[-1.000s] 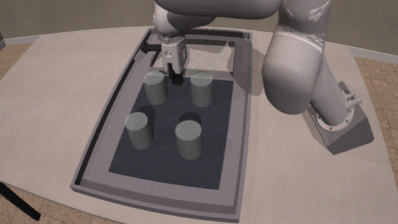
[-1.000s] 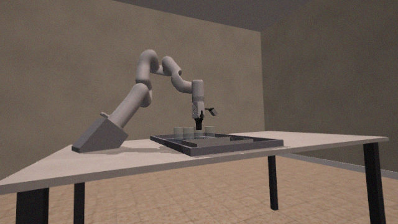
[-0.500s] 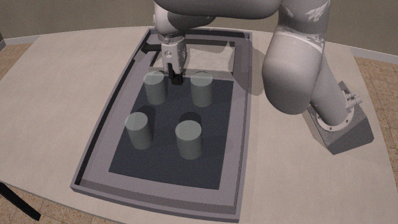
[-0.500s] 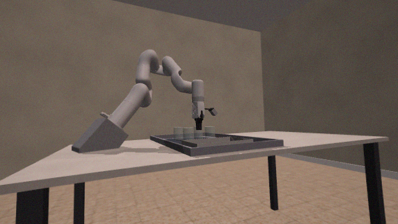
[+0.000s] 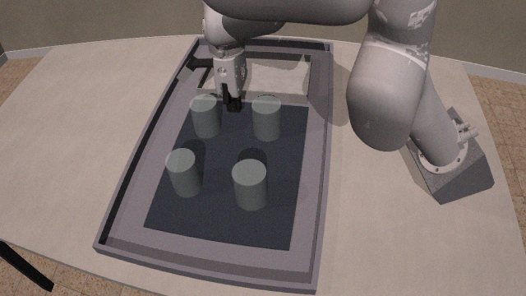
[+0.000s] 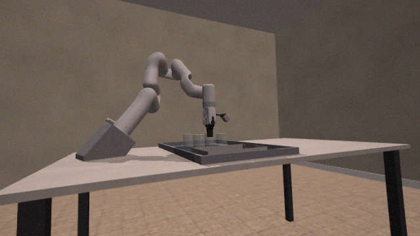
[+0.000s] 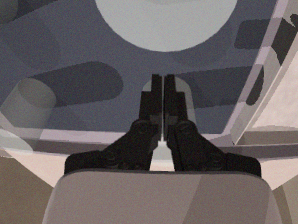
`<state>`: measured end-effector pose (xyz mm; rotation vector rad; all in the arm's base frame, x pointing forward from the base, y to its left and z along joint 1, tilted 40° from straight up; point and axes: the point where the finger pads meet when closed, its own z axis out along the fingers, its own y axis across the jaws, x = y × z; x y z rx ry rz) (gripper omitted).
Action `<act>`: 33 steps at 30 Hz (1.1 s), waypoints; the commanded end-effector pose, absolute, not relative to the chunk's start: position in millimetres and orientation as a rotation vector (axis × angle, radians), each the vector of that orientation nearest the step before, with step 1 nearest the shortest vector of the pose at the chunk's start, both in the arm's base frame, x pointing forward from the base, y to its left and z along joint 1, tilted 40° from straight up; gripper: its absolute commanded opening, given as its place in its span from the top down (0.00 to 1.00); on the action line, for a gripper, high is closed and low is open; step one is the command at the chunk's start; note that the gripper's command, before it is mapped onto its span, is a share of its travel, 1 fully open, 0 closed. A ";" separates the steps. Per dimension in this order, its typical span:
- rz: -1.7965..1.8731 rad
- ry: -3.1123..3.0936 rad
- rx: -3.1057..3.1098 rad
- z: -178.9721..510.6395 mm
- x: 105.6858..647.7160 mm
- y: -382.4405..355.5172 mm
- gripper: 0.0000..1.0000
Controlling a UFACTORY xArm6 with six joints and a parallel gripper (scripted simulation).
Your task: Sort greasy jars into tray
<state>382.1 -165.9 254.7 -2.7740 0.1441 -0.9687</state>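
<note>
Four pale glass jars stand mouth down on the dark drying mat (image 5: 222,218): back left (image 5: 205,115), back right (image 5: 266,117), front left (image 5: 182,173) and front right (image 5: 249,185). They show small in the side view, for instance one jar (image 6: 198,139). My gripper (image 5: 233,108) (image 6: 209,134) (image 7: 162,88) is shut and empty. It points down between the two back jars, nearer the left one, with its tips about at jar-top height. The tray (image 5: 283,56) lies behind the mat and holds no jar.
A wide grey frame (image 5: 123,193) (image 6: 246,155) with a raised rim surrounds mat and tray. The arm's thick link (image 5: 386,94) hangs over the table's right side, and its base (image 5: 456,177) stands at the right. The table edge (image 5: 41,263) runs close to the front left.
</note>
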 end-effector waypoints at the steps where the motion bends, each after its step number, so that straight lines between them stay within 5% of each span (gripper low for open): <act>1: -0.973 0.144 -2.774 256.0 382.4 -166.5 1.00; 21: -0.973 0.144 -2.774 256.0 382.4 -166.5 1.00; 33: -0.973 0.144 -2.774 314.4 334.6 -178.2 1.00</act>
